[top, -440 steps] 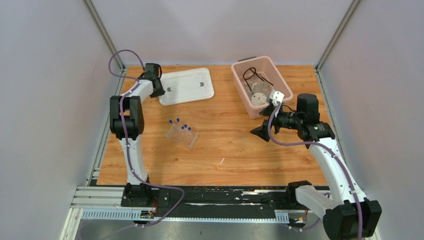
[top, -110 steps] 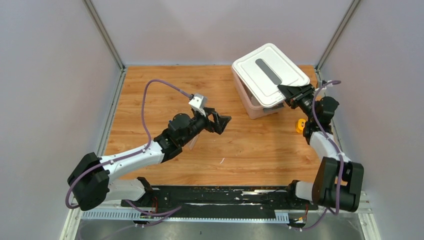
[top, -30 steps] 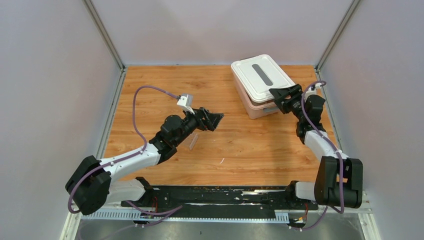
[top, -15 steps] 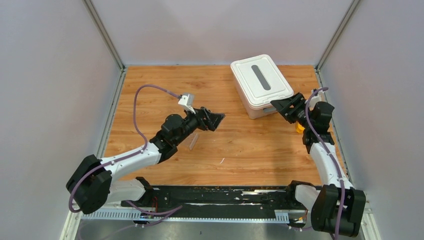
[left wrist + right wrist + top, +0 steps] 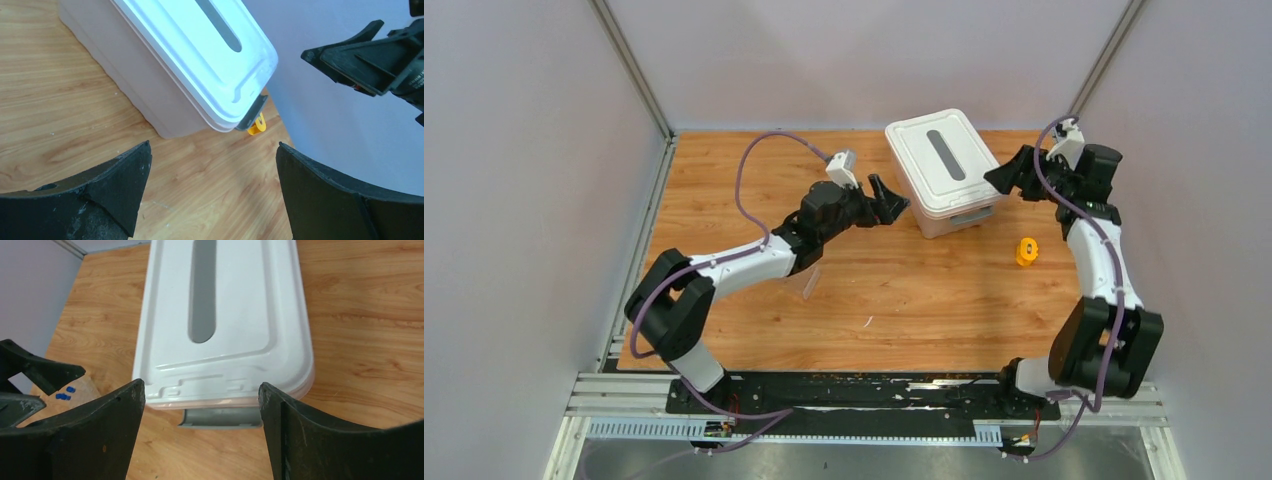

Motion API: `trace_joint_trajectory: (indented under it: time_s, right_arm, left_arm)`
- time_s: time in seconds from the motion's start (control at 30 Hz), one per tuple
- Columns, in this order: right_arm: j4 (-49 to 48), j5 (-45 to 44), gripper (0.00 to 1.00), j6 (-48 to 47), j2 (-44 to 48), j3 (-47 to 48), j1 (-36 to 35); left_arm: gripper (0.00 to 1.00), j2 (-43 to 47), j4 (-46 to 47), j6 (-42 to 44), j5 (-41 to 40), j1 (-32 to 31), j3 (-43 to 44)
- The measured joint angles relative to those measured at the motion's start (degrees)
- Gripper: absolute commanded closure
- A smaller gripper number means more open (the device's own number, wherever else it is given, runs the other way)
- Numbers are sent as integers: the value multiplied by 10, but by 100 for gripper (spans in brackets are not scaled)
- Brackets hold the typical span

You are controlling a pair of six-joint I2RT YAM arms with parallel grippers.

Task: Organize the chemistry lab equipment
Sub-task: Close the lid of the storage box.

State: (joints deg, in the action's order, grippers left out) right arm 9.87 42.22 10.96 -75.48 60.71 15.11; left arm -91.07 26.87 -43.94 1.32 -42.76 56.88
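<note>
The pink bin (image 5: 952, 219) stands at the back right with its white lid (image 5: 944, 160) lying flat on top. My left gripper (image 5: 892, 203) hovers open beside the bin's left side, nothing between its fingers. My right gripper (image 5: 1007, 172) is open at the bin's right end, facing the lid (image 5: 220, 315) and its grey latch (image 5: 220, 417). Of the chemistry lab equipment, a clear tube rack (image 5: 806, 283) peeks from under my left forearm, and tiny blue caps (image 5: 64, 394) show in the right wrist view. The bin's inside is hidden.
A small orange object (image 5: 1026, 251) lies on the wooden table (image 5: 904, 300) in front of the bin's right corner; it also shows behind the bin's grey latch (image 5: 252, 111) as the orange object (image 5: 258, 125). Grey walls enclose the table on three sides.
My right gripper has moved back and up to the bin's right end. My left arm has swung right to the bin's left side. The lid now lies flat.
</note>
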Motion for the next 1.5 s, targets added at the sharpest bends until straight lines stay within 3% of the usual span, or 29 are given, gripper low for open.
trace_joint_trajectory:
  time_s: [0.3,0.53,0.7,0.87,1.1,1.4,1.5]
  right_arm:
    - [67,20,15,-37,-249,188,8]
    - [90,40,21,-37,-330,248,8]
    - [97,45,33,-34,-342,251,8]
    - [95,61,41,-35,-340,246,8]
    - [87,89,43,-39,-300,186,21]
    - [163,123,44,-100,-262,154,27]
    - [189,145,41,-125,-253,144,28]
  left_arm:
    - [2,-156,-49,-42,15,29,143]
    - [4,-235,-67,-63,26,38,240]
    - [14,-284,-83,-84,38,39,308]
    - [25,-310,-92,-102,61,39,320]
    - [39,-308,-74,-115,94,42,307]
    - [43,-276,-53,-114,132,48,257]
    - [55,-247,-46,-111,141,49,219]
